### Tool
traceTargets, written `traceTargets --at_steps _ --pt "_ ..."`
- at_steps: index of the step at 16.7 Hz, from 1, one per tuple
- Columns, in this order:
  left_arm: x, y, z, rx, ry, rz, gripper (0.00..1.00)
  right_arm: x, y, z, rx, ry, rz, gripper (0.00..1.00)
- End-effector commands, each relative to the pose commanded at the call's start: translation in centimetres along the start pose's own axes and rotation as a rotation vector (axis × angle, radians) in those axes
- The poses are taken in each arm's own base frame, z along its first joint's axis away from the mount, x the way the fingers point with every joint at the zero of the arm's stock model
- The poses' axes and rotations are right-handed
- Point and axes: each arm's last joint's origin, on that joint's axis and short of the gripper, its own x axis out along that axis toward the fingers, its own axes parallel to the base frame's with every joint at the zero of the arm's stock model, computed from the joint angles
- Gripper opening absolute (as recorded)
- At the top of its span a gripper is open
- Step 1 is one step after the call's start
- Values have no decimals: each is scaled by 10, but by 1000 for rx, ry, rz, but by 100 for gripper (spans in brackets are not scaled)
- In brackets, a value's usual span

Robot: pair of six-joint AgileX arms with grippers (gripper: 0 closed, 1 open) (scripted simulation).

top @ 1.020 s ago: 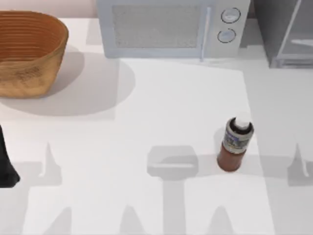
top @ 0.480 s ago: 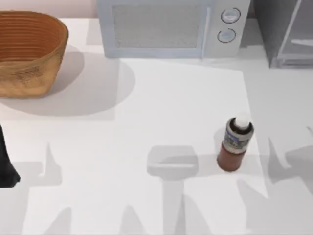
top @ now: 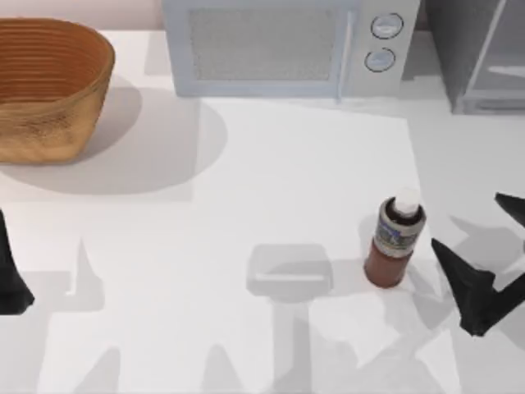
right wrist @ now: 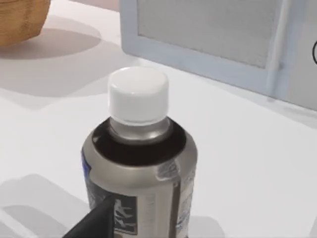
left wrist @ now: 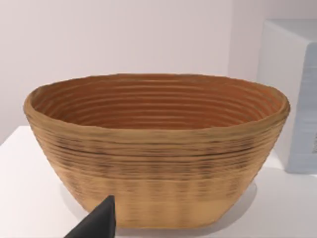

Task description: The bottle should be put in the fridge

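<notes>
1. Bottle (top: 394, 243): stood upright on the counter (top: 271, 164), right of centre in the top view, white cap uppermost. Its long axis is vertical. It is touched by nothing and is well apart from the fridge.

2. Fridge (top: 480, 53): grey cabinet at the far right corner of the counter, beside the microwave (top: 287, 45). Whether its door is open cannot be told from the part seen.

3. Right end effector (top: 492, 246): placed at the right edge of the top view, just beside the bottle but apart from it. Two dark fingers are seen, one near the bottle's base and one farther toward the edge, with a wide gap between them; the end effector is judged to be spread wide and holding nothing. In the right wrist view the bottle (right wrist: 140, 163) is met head-on and close, with one fingertip (right wrist: 96, 220) in front of its label.

4. Governing relation: the bottle lies to the left of the right end effector, level with it across the counter. A sideways approach toward the bottle's body, with the fingers either side of the upright axis, is judged to be called for.

5. Nearer arm: the right, by a clear margin.

6. Left end effector (top: 12, 283): parked at the left edge of the counter, facing the basket (left wrist: 156, 148), well apart from the bottle. Its finger spread cannot be told.
</notes>
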Motion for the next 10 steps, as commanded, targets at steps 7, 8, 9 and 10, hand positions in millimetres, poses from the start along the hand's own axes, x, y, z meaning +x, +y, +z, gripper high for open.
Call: traceTargets --at_steps 7,8,9,10 --pt "0 0 0 0 0 0 100 16 9 -26 -10 32 152 100" --pt "0 0 0 0 0 0 100 16 9 -26 -10 33 156 100" --pt "0 0 0 0 0 0 100 16 9 -26 -10 33 156 100" --pt "0 0 0 0 0 0 100 16 9 -26 -10 33 156 100"
